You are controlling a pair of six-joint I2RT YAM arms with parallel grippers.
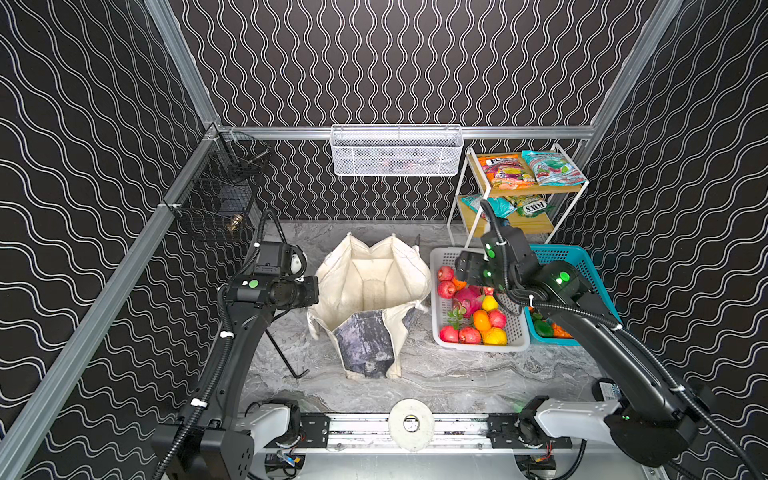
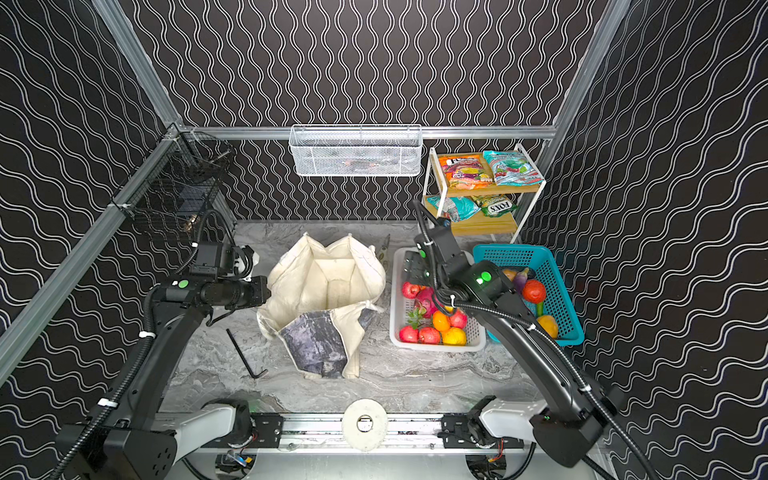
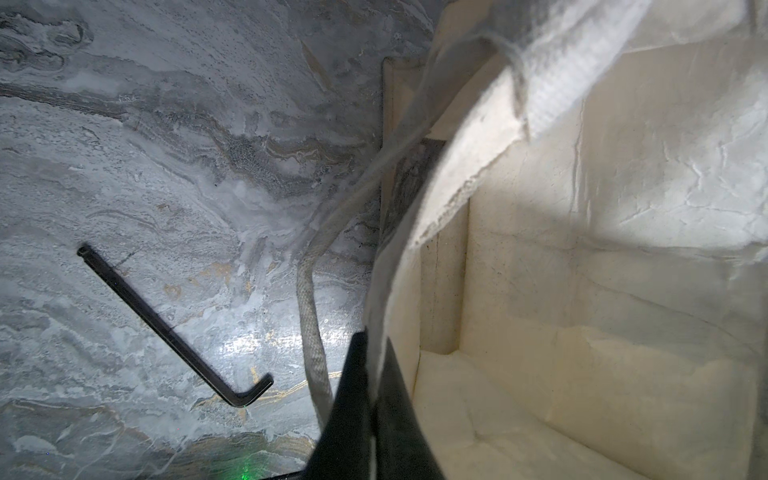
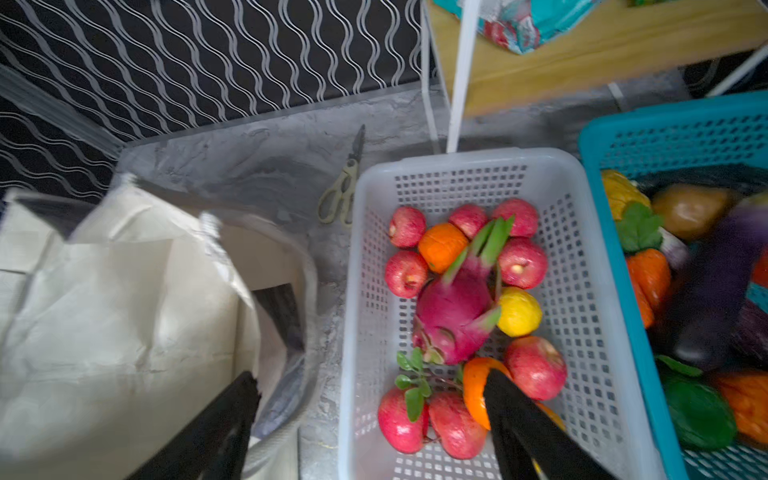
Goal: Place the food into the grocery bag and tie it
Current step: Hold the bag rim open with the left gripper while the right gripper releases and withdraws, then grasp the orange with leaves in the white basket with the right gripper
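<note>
The left fingers (image 3: pixel 353 399) are pinched tight on the rim of the grocery bag (image 1: pixel 365 345), which stands open at mid-bench. The right fingers (image 4: pixel 519 419) are spread wide and hold nothing. They hang over the white basket (image 4: pixel 582 291) between the bag and the teal basket. One overlaps an orange (image 4: pixel 473 390) just short of the dragon fruit (image 4: pixel 453 316), and the other is over the bag.

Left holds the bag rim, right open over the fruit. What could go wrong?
1. Left gripper pinches only the thin rim of the bag; fabric may slip and the mouth sag shut.
2. Dragon fruit lies packed among apples in the white basket; the open right gripper may knock neighbours.
3. The handle hangs beside the left gripper and could snag.
</note>
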